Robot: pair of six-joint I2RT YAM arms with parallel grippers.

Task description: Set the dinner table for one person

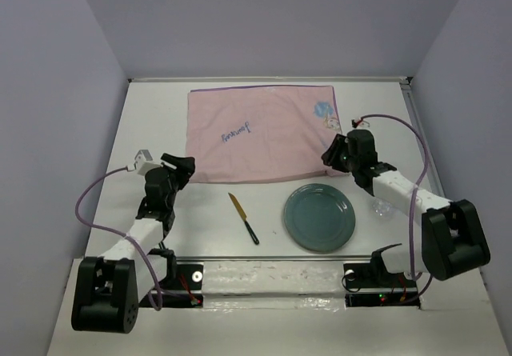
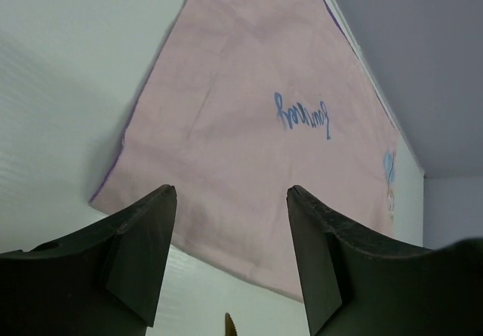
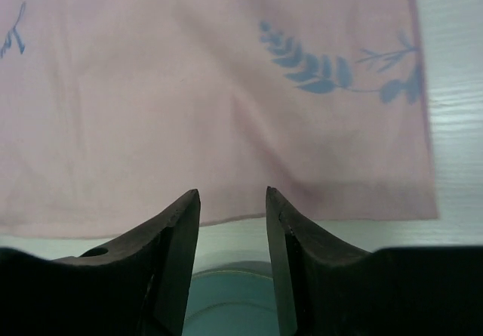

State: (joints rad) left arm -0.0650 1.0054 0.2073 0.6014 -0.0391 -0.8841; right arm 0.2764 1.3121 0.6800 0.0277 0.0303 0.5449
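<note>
On the white dinner table point(image 1: 160, 124) a pink cloth point(image 1: 260, 132) with blue print lies flat at the back centre. A teal plate point(image 1: 320, 217) sits in front of its right corner, and a knife point(image 1: 243, 218) with a black handle lies left of the plate. My left gripper point(image 1: 182, 166) hovers open near the cloth's front left corner, the cloth point(image 2: 241, 124) ahead of it and the knife tip point(image 2: 229, 325) below. My right gripper point(image 1: 332, 154) stands open over the cloth's front right edge point(image 3: 226, 124), the plate rim point(image 3: 226, 306) between its fingers, which hold nothing.
A small clear glass object point(image 1: 382, 207) lies on the table right of the plate, beside the right arm. Grey walls enclose the table on three sides. Cables loop from both arms.
</note>
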